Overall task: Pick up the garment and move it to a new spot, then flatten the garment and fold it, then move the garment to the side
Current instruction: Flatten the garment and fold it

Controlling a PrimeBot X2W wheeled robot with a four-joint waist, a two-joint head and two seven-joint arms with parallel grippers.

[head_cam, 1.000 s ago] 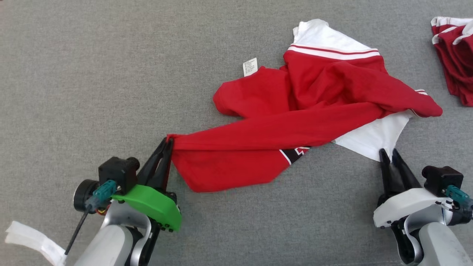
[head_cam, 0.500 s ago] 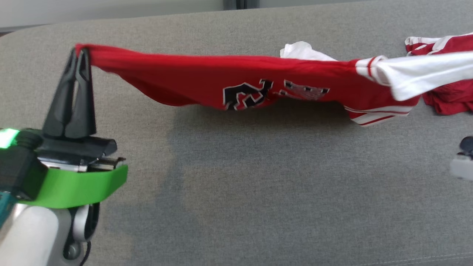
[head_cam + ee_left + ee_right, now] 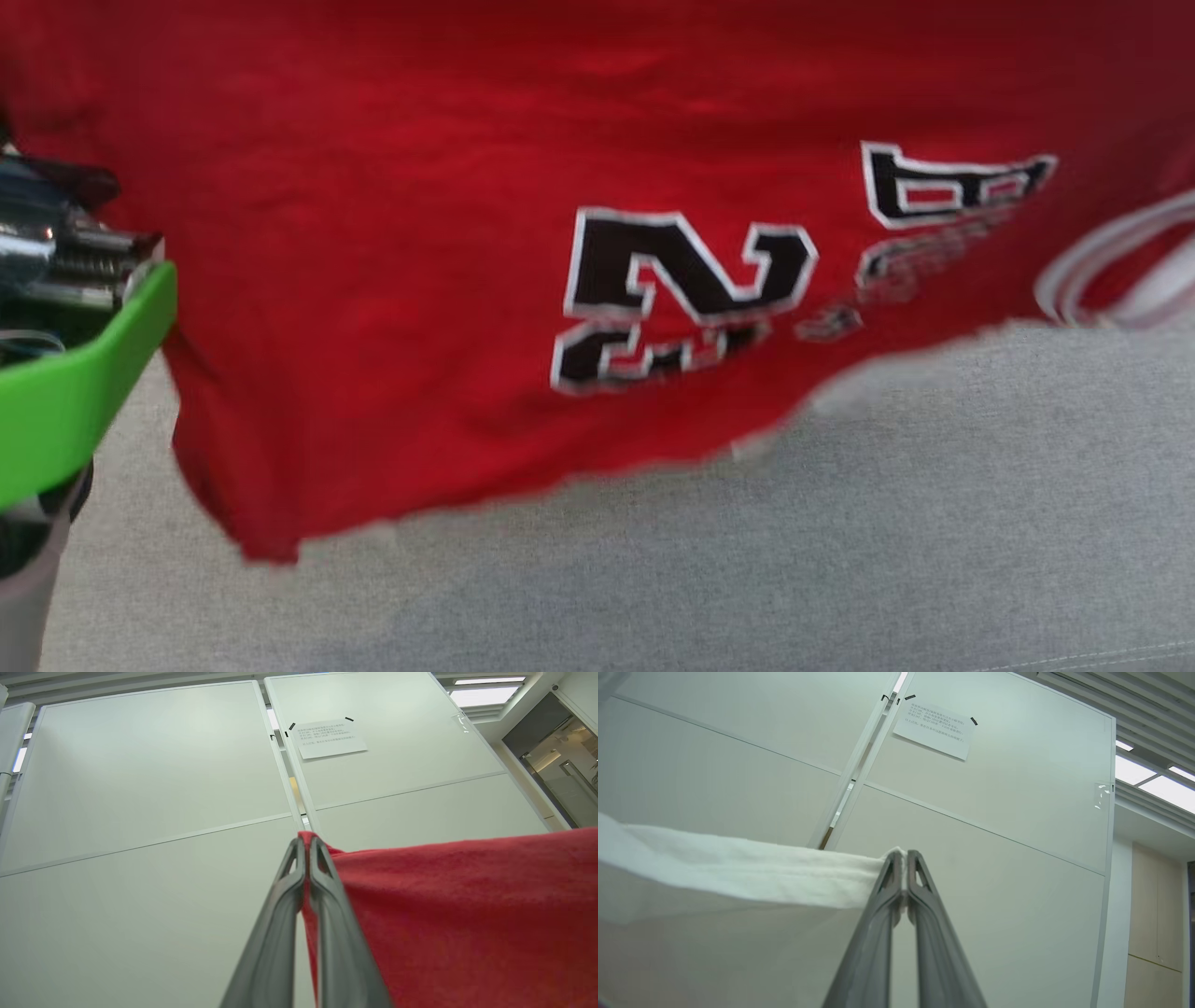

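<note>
The garment [image 3: 392, 280] is a red shirt with black-and-white lettering and white parts. It hangs in the air close before the head camera, above the grey surface [image 3: 840, 541]. In the left wrist view my left gripper [image 3: 306, 847] is shut on a red corner of the garment [image 3: 467, 914], which spreads to the right of the fingers. In the right wrist view my right gripper [image 3: 902, 858] is shut on a white part of the garment [image 3: 738, 872], stretched out to the left. Both grippers point up toward the wall. The left wrist's green cover [image 3: 75, 392] shows at the head view's left edge.
The grey fabric surface lies below the hanging shirt. White wall panels [image 3: 140, 788] with a taped paper notice [image 3: 331, 738] stand behind both grippers. A doorway [image 3: 556, 770] is at the left wrist view's far right.
Both arms have lifted the garment off the surface and stretched it between them. The right gripper closed on the white part. The shirt now hangs close to the head camera.
</note>
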